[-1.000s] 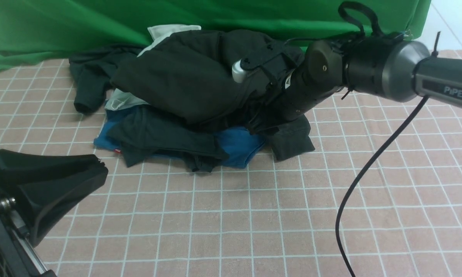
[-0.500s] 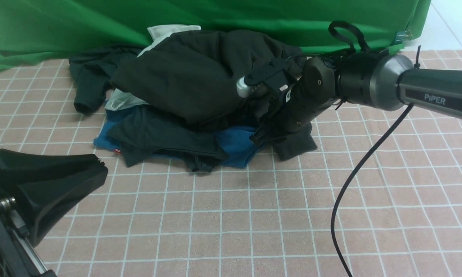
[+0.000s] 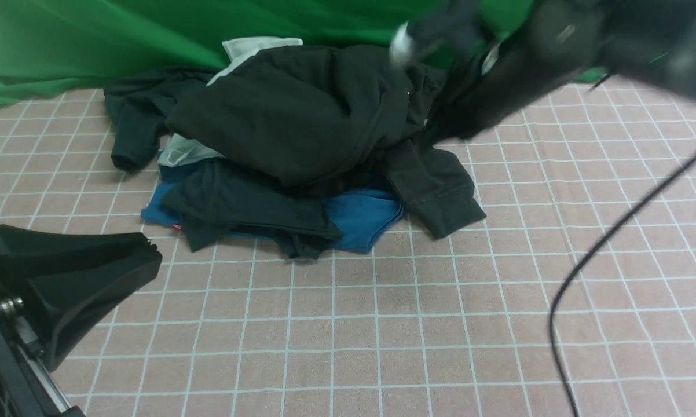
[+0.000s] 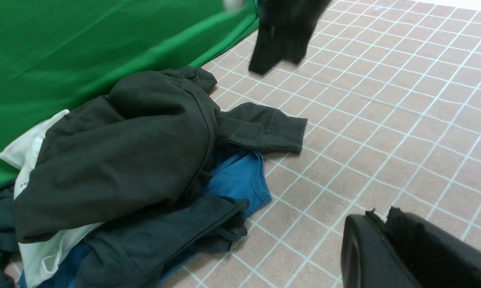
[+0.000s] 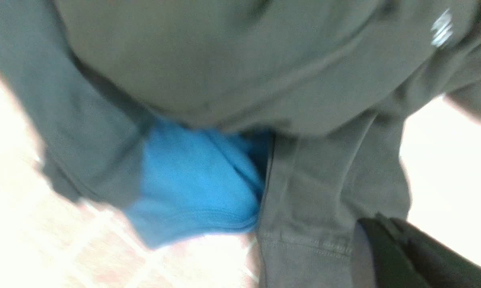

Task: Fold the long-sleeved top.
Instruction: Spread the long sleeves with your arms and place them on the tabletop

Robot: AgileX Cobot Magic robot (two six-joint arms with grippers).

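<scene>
Black and crumpled, the large long-sleeved sweatshirt (image 3: 290,110) is heaped at the far edge of the pink checked tablecloth (image 3: 383,324). It lies atop a blue garment (image 3: 359,217) and a white shirt (image 3: 255,46), with one ribbed cuff (image 3: 449,208) flat on the cloth. The right gripper (image 3: 452,121) hangs blurred above the heap's right side, jaws pressed together; whether they pinch cloth I cannot tell. The left gripper (image 3: 148,255) sits near the near left corner, jaws together and empty.

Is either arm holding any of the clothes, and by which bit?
Nothing, it seems. The right fingers are shut in the air, no cloth hanging from them; the long-sleeved top's sleeve lies on the table. The left fingers are bare.
</scene>
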